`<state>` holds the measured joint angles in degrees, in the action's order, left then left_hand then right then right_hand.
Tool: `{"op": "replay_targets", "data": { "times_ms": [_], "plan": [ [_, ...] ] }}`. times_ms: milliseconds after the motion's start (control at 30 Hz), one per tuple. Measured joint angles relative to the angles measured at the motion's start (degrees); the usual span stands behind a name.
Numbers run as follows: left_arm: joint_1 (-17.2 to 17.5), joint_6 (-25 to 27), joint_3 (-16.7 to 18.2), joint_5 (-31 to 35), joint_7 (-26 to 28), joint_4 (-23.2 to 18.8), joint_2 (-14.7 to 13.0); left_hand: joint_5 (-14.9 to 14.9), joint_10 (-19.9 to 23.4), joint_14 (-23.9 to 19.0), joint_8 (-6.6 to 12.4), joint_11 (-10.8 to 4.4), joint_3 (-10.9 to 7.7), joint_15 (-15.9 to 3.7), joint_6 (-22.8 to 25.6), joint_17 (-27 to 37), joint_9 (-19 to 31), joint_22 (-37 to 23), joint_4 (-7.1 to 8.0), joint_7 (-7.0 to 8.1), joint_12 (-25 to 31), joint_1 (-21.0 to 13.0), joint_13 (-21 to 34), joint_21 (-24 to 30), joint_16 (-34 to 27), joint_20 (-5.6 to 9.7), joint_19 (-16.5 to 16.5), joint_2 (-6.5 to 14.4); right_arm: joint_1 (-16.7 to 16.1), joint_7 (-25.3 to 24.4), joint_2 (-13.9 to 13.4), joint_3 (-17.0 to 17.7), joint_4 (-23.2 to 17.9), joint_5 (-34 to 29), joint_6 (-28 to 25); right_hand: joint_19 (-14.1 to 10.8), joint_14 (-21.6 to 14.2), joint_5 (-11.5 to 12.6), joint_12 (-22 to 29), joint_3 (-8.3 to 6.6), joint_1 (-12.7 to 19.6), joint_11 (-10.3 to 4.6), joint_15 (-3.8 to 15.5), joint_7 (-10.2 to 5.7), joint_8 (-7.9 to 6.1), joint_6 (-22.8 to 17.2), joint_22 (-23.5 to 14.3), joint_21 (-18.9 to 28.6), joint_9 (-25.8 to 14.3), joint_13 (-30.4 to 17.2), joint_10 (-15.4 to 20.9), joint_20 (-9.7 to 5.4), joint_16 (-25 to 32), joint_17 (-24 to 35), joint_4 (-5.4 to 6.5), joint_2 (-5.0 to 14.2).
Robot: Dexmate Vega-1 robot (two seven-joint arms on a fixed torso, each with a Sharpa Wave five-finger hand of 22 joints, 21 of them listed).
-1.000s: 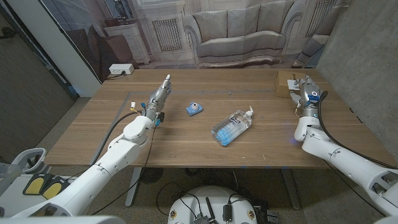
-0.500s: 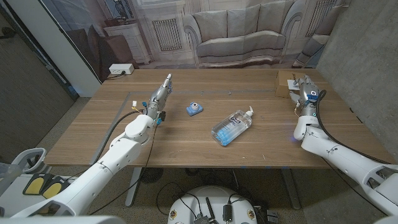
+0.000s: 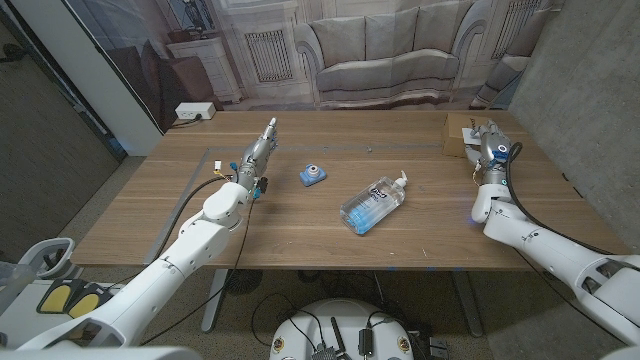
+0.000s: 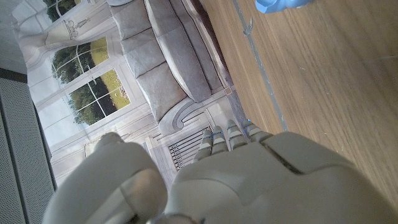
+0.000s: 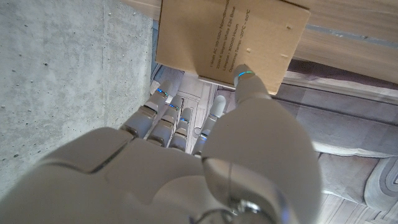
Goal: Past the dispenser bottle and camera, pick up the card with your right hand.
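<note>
The right hand (image 3: 488,140) has crept a little farther toward the far right corner of the surface (image 3: 300,225) over the last second; the change is slight. It now sits at the card (image 3: 461,133), a brown cardboard piece standing upright at that corner, well beyond the bottle (image 3: 374,203) and the small blue camera (image 3: 312,175). In the right wrist view the thumb tip lies over the card's near edge while the other fingers (image 5: 166,115) reach out beside it, loosely together and not closed on anything. Whether the thumb presses the card I cannot tell. So the reach looks nearly done and the grasp not yet made. The left hand (image 3: 257,155) has not shifted, fingers straight and together, holding nothing, beside the camera.
</note>
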<state>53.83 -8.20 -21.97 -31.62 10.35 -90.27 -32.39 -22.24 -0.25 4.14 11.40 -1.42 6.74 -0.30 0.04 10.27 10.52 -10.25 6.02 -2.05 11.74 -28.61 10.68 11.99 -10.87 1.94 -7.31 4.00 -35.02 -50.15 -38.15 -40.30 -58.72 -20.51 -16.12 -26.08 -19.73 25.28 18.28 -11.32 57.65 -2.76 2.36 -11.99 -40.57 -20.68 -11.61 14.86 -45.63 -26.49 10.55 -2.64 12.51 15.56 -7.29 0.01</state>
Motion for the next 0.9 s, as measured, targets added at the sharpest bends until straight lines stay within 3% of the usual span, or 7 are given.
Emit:
{"op": "replay_targets", "data": {
  "times_ms": [900],
  "plan": [
    [-1.9, 0.4, -0.9, 0.0, -0.6, 2.5, 1.1, 0.0, 0.0, 0.0, 0.0, 0.0, 0.47, 0.0, 0.0, 0.0, 0.0, 0.0, 0.0, 0.0, 0.0, -0.2, 0.0, 0.0, 0.0, 0.0, 0.0, 0.2, 1.4, -0.8, 0.4, -1.0, 3.2, 1.6, 1.4, -0.5, -1.6, 0.0, 0.5, 0.0, 0.7, -0.31, 0.08, 0.36, 0.0, -2.0, -0.3, 0.7, 1.9, 0.2, 1.7, 0.05, 0.2, 0.0, 0.0, 0.69]
  ]
}}
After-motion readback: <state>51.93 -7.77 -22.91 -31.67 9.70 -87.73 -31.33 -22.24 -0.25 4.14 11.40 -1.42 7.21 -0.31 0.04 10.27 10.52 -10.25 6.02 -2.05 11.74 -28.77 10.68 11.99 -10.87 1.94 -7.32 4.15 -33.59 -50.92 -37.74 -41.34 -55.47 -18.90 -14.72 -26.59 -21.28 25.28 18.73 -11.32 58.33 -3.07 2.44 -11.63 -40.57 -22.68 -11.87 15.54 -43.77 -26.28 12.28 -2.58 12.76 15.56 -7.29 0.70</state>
